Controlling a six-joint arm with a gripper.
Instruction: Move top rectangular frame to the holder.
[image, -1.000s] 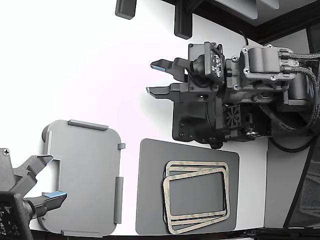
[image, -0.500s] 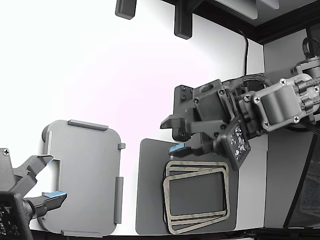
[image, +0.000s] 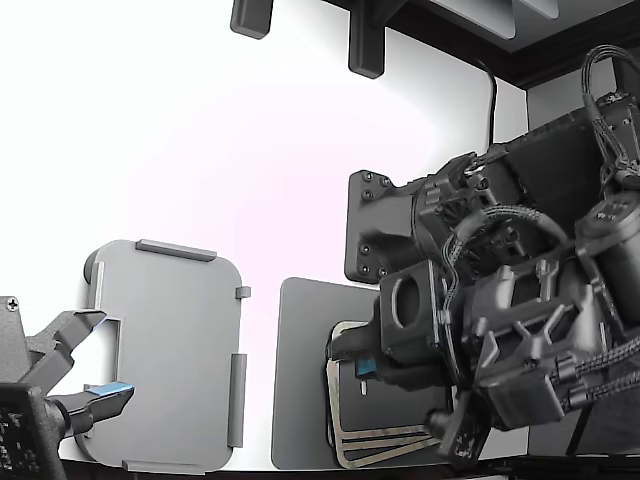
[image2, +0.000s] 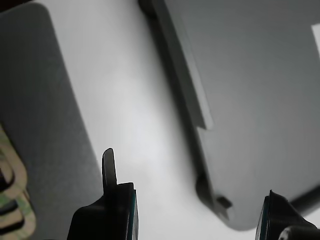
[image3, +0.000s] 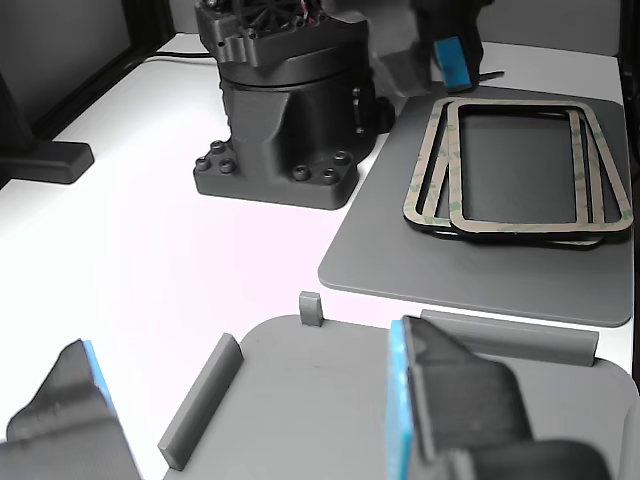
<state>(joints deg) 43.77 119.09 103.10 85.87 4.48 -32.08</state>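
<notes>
The arm is bending low over the dark grey pad (image: 300, 380), its gripper (image2: 195, 210) hanging with its two fingers spread wide and holding nothing. The top rectangular frame (image3: 520, 215) is lying on the stack of frames on that pad, partly hidden under the arm in the exterior view. The holder (image: 170, 350) is sitting apart, to the exterior view's left.

exterior overhead, wrist perhaps close above, both sharing pad (image: 300, 380).
</notes>
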